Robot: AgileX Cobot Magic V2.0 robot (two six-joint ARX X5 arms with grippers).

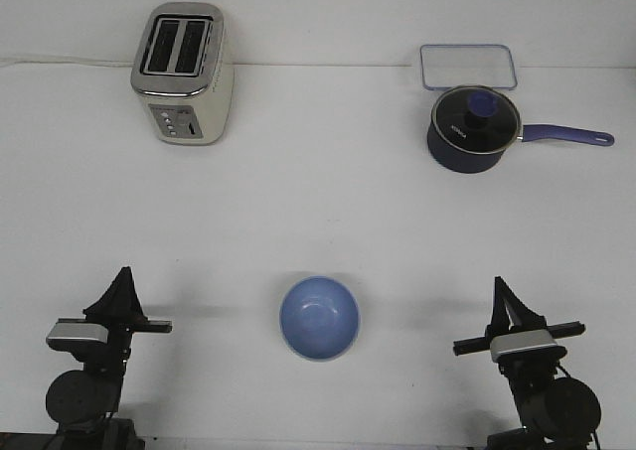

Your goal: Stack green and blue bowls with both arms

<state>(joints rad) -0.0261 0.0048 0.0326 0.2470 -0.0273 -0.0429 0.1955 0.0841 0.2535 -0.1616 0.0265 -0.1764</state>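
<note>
A cream toaster (183,73) stood at the far left of the white table (318,202). At the far right, a navy lidded saucepan (473,129) sat just before a clear rectangular container (468,66).

surface: white table (318,202) | backdrop: plain white wall (318,13) | light: even, soft shadows

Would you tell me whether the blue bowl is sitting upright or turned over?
Upright: the blue bowl shows its open mouth and hollow, empty inside to the front view.
</note>
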